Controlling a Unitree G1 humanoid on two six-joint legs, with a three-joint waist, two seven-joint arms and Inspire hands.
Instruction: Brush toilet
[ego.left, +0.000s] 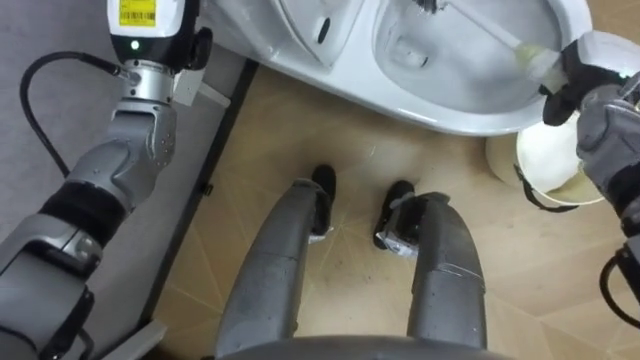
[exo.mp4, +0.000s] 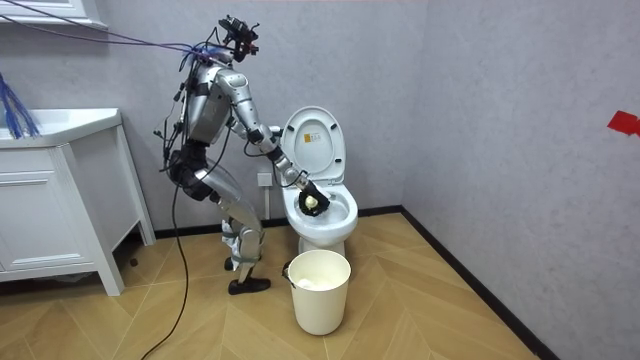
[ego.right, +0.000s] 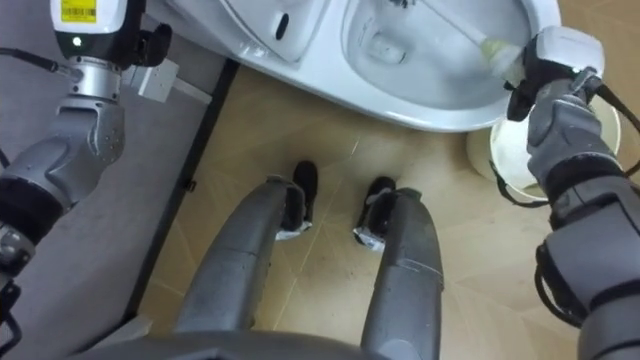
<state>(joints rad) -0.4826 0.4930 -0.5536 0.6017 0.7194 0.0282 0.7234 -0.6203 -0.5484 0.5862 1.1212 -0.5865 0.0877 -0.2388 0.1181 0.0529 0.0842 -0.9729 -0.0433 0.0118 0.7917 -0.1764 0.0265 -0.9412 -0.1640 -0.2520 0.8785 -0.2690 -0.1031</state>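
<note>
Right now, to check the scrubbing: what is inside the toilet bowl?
The brush slants into the toilet bowl, its handle end gripped by the right hand. Its head is cut off at the view's top.

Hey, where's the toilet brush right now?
The toilet brush is gripped in the robot's right hand at the left eye view's upper right, its shaft slanting into the toilet bowl, beside the white bucket.

Robot stands before toilet (exo.mp4: 322, 238); brush (ego.left: 485, 27) inside it; bucket (exo.mp4: 320, 295) on floor (exo.mp4: 450, 310), just beside toilet, robot's right.
</note>
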